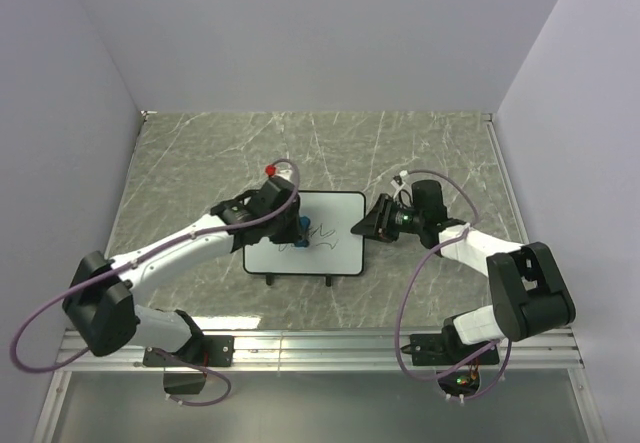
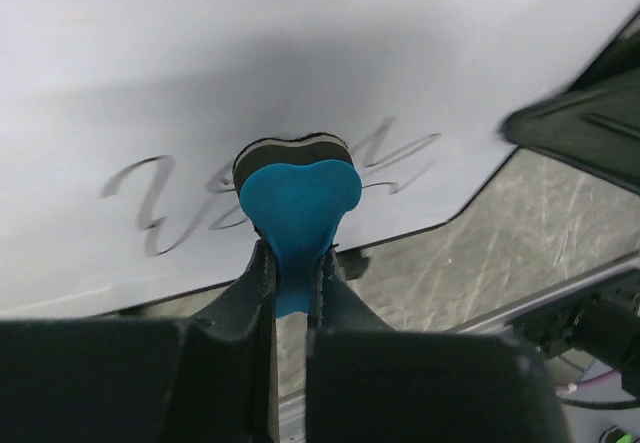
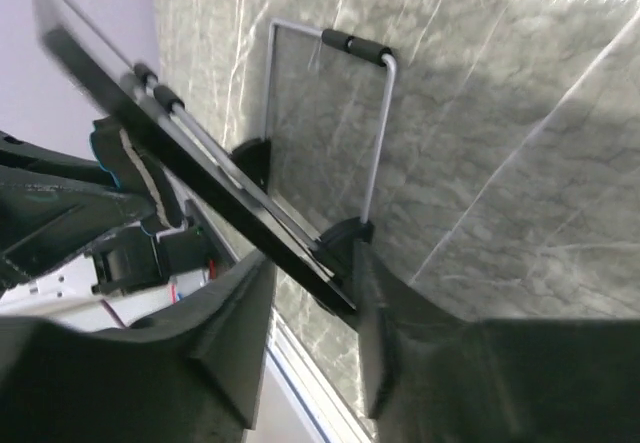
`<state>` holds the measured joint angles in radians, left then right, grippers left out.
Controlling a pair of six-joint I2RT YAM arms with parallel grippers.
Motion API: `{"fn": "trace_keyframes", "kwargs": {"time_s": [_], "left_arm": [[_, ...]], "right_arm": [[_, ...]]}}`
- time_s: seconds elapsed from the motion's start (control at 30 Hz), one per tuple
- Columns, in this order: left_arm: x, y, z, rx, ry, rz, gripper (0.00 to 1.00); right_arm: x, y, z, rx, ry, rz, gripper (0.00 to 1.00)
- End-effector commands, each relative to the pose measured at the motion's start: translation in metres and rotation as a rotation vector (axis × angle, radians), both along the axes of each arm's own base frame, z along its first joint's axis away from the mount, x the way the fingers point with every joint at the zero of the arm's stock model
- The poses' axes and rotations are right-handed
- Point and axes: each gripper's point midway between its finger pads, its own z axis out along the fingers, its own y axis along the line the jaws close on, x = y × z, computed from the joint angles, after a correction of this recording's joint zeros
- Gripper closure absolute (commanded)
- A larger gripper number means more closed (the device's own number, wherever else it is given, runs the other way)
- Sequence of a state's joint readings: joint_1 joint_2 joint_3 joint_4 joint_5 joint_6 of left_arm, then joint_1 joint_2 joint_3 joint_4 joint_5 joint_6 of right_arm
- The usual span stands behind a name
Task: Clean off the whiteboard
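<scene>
In the middle of the surface (image 1: 200, 153) the whiteboard (image 1: 335, 255) is sitting, and because the right end effector (image 1: 362, 225) is only straddling its right edge, jaws apart, it is risking to slide while the left end effector (image 1: 298, 229), pinching the blue eraser (image 2: 298, 198), is pressing on the scribble (image 2: 150, 208).

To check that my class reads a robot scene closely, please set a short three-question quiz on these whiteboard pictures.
1. True or false: the left gripper holds a blue eraser.
2. The eraser presses on: A the wall, B the whiteboard, C the table?
3. Fill in: the right gripper's jaws straddle the whiteboard's ____.
Key: 1 true; 2 B; 3 edge.
</scene>
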<state>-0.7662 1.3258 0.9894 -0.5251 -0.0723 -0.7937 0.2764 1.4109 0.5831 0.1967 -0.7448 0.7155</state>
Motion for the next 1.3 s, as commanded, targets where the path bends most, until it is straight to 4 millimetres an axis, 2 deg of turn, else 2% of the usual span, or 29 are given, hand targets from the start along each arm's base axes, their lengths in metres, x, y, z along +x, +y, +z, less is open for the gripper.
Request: {"fn": "trace_keyframes", "kwargs": {"time_s": [0.0, 0.07, 0.13, 0.17, 0.23, 0.3, 0.47, 0.57, 0.73, 0.77, 0.83, 0.87, 1.0, 1.13, 1.27], "left_arm": [[0.004, -0.045, 0.023, -0.061, -0.091, -0.108, 1.00], [0.003, -0.057, 0.014, -0.047, -0.095, -0.132, 1.00], [-0.003, -0.071, 0.006, -0.050, -0.097, -0.161, 1.00], [-0.010, -0.076, -0.007, -0.035, -0.081, -0.178, 1.00], [-0.014, -0.082, -0.019, -0.034, -0.072, -0.186, 1.00], [-0.020, -0.089, -0.033, -0.036, -0.062, -0.200, 1.00], [-0.025, -0.093, -0.057, -0.025, -0.039, -0.219, 1.00], [-0.025, -0.083, -0.066, 0.003, -0.029, -0.189, 1.00], [-0.015, -0.049, -0.068, 0.054, -0.059, -0.102, 1.00], [-0.010, -0.036, -0.067, 0.052, -0.060, -0.069, 1.00], [-0.006, -0.021, -0.067, 0.051, -0.060, -0.031, 1.00], [-0.003, -0.008, -0.069, 0.053, -0.059, 0.002, 1.00], [-0.002, 0.019, -0.080, 0.084, -0.036, 0.065, 1.00], [-0.006, 0.017, -0.084, 0.059, -0.026, 0.042, 1.00], [-0.009, -0.015, -0.072, -0.001, -0.048, -0.082, 1.00]], "right_arm": [[-0.008, 0.006, -0.005, -0.005, -0.019, 0.034, 0.59], [-0.013, 0.006, -0.010, -0.021, -0.013, 0.041, 0.64], [-0.016, 0.004, -0.014, -0.035, -0.005, 0.042, 0.74], [-0.019, 0.002, -0.017, -0.048, 0.004, 0.048, 0.77], [-0.022, 0.001, -0.020, -0.060, 0.011, 0.056, 0.92], [-0.026, -0.001, -0.022, -0.084, 0.012, 0.062, 0.98], [-0.029, -0.004, -0.021, -0.123, 0.011, 0.070, 1.00], [-0.026, -0.003, -0.015, -0.134, -0.005, 0.071, 1.00], [-0.023, -0.003, -0.001, -0.141, -0.031, 0.064, 1.00], [-0.023, -0.002, 0.002, -0.139, -0.035, 0.064, 1.00], [-0.021, -0.002, 0.007, -0.138, -0.049, 0.062, 1.00], [-0.022, -0.002, 0.007, -0.142, -0.047, 0.060, 1.00], [-0.020, -0.002, 0.015, -0.141, -0.069, 0.052, 1.00], [-0.018, -0.001, 0.017, -0.139, -0.070, 0.050, 1.00], [-0.017, 0.001, 0.016, -0.141, -0.064, 0.055, 1.00]]}}
